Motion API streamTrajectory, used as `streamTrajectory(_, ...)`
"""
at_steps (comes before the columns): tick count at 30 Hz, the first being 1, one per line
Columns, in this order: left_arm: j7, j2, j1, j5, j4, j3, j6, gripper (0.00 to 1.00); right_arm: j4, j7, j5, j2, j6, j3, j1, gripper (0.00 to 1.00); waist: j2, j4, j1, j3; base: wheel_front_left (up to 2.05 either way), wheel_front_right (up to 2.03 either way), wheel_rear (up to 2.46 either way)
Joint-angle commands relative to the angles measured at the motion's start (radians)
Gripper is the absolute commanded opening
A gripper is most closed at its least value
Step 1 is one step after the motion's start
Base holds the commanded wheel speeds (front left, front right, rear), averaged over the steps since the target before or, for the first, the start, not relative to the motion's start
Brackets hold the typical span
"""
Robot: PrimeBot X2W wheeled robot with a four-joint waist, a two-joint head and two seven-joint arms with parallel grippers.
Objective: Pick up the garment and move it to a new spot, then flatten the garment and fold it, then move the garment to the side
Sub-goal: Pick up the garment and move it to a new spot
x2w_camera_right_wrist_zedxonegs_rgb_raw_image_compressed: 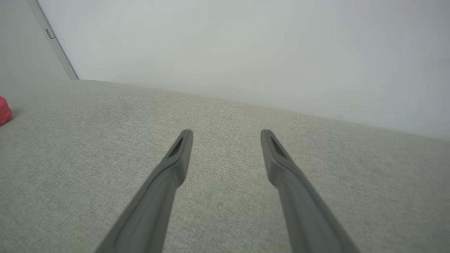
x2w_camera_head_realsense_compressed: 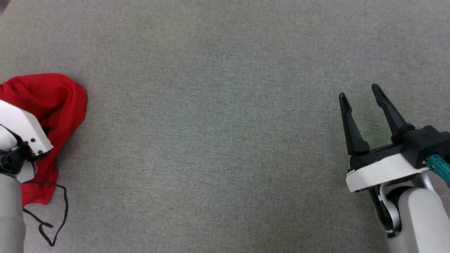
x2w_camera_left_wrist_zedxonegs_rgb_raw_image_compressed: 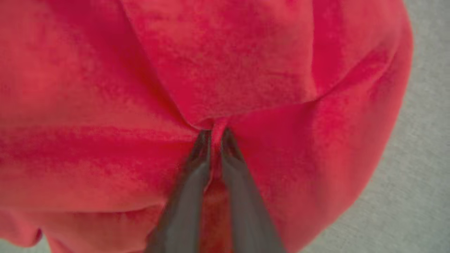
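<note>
The garment (x2w_camera_head_realsense_compressed: 52, 102) is a crumpled heap of red fabric at the far left of the grey surface, partly hidden behind my left arm's white wrist. Seen from the left wrist, my left gripper (x2w_camera_left_wrist_zedxonegs_rgb_raw_image_compressed: 215, 135) is shut on a pinched ridge of the red garment (x2w_camera_left_wrist_zedxonegs_rgb_raw_image_compressed: 225, 70), its two grey fingertips pressed together with cloth between them. My right gripper (x2w_camera_head_realsense_compressed: 358, 93) hovers at the right side, far from the garment, open with nothing between its fingers (x2w_camera_right_wrist_zedxonegs_rgb_raw_image_compressed: 182, 151). A sliver of the red garment (x2w_camera_right_wrist_zedxonegs_rgb_raw_image_compressed: 4, 110) peeks in at the left edge of the right wrist view.
A thin black cord (x2w_camera_head_realsense_compressed: 56, 218) loops on the grey cloth-covered surface (x2w_camera_head_realsense_compressed: 218, 133) below the garment. A pale wall (x2w_camera_right_wrist_zedxonegs_rgb_raw_image_compressed: 246, 45) rises behind the surface's far edge.
</note>
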Motion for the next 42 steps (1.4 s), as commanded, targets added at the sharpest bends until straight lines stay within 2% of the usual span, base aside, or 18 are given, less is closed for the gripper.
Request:
streamTrajectory(1,-0.002,-0.009,0.014,0.010,0.015,-0.007,0.004,0.00,0.002,-0.002,0.001,-0.002,0.000,0.000,-0.004,1.00,-0.0001,0.003,-0.0001,-0.011,0.00,0.00,0.00)
streamTrajectory(7,-0.149,0.014,-0.027,0.036,-0.021,0.009,0.039,0.00,0.013,-0.008,0.001,0.005,0.000,0.003,0.019,1.00,-0.0001,0.012,-0.0001,-0.084,0.00,0.00,0.00)
streamTrajectory(15,-0.371,0.036,-0.075,0.117,-0.091,-0.037,0.054,0.00,0.019,-0.005,0.002,0.028,0.000,-0.021,0.064,1.00,-0.0001,0.018,-0.0001,-0.204,0.00,0.00,0.00)
streamTrajectory(21,-0.545,0.009,-0.115,0.165,-0.134,-0.079,0.061,0.00,0.010,0.007,-0.003,0.046,0.000,-0.037,0.106,1.00,-0.0001,0.004,-0.0001,-0.283,0.00,0.00,0.00)
streamTrajectory(29,-0.675,-0.081,-0.093,0.196,-0.210,-0.153,0.062,0.00,-0.014,0.030,-0.011,0.061,0.000,-0.046,0.159,1.00,-0.0001,-0.080,-0.0001,-0.360,0.00,0.00,0.00)
streamTrajectory(34,-0.694,-0.164,-0.052,0.190,-0.273,-0.211,0.047,0.00,-0.035,0.048,-0.016,0.066,0.000,-0.054,0.181,1.00,-0.0001,-0.158,-0.0001,-0.379,0.00,0.00,0.00)
streamTrajectory(40,-0.692,-0.297,0.022,0.153,-0.358,-0.301,0.010,0.00,-0.056,0.067,-0.019,0.069,0.000,-0.065,0.206,1.00,-0.0001,-0.248,-0.0001,-0.393,0.00,0.00,0.00)
streamTrajectory(42,-0.695,-0.317,0.046,0.142,-0.390,-0.329,-0.001,0.00,-0.062,0.073,-0.018,0.070,0.000,-0.067,0.211,1.00,-0.0001,-0.274,-0.0001,-0.389,0.00,0.00,0.00)
